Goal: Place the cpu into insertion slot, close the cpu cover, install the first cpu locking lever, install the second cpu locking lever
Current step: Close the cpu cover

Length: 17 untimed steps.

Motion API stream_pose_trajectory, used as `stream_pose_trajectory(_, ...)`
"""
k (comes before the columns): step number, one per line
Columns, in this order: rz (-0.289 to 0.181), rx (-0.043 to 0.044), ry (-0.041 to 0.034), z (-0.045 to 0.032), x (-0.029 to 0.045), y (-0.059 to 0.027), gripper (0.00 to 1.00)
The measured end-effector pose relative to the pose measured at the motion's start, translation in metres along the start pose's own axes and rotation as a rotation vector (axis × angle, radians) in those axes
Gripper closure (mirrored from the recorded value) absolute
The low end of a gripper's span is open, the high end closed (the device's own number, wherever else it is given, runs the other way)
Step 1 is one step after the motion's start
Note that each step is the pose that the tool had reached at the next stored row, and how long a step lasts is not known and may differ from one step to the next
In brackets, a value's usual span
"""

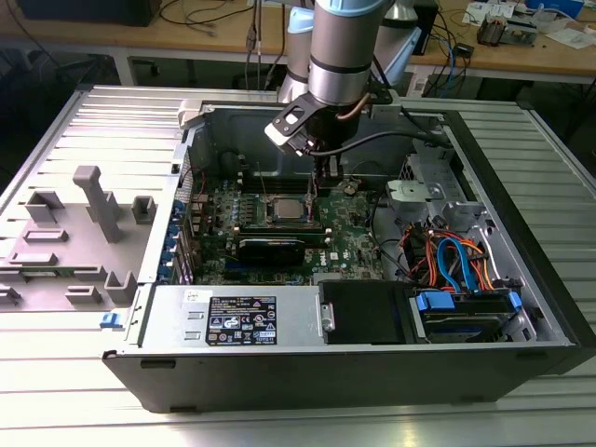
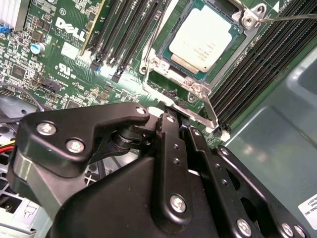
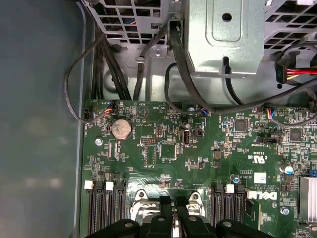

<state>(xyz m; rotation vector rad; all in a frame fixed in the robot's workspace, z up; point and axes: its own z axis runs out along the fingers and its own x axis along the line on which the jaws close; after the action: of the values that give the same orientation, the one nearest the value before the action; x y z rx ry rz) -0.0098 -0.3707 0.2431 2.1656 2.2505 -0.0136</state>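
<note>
cpu (image 2: 205, 37) sits in slot (image 2: 193, 88), cover (image 2: 230, 59) looks raised off it, so we reckon only first step done. Levers (image 2: 152, 39) look unlatched. Pincer (image 2: 181, 123) nearly closed, thin gap, tips by free edge of raised cover; grip on it unclear.

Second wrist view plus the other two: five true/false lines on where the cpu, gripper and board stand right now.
1. The cpu lies in the insertion slot. True.
2. The gripper holds the cpu in the air. False: the cpu is seated, and the gripper is beside the slot, over the motherboard.
3. A round coin cell sits on the motherboard. True.
4. The computer case is closed up. False: its side is open, and the exterior view looks straight inside.
5. Long black memory slots run along one side of the insertion slot alone. False: they flank it on both sides.
</note>
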Motion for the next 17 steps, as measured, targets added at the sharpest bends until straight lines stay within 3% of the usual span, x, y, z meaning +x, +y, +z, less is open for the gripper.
stream_pose_trajectory(10, 0.000, 0.0000, 0.0000, 0.0003, 0.0001, -0.0031, 0.83)
stream_pose_trajectory(17, 0.000, 0.0001, 0.0000, 0.0016, 0.0005, -0.0117, 0.83)
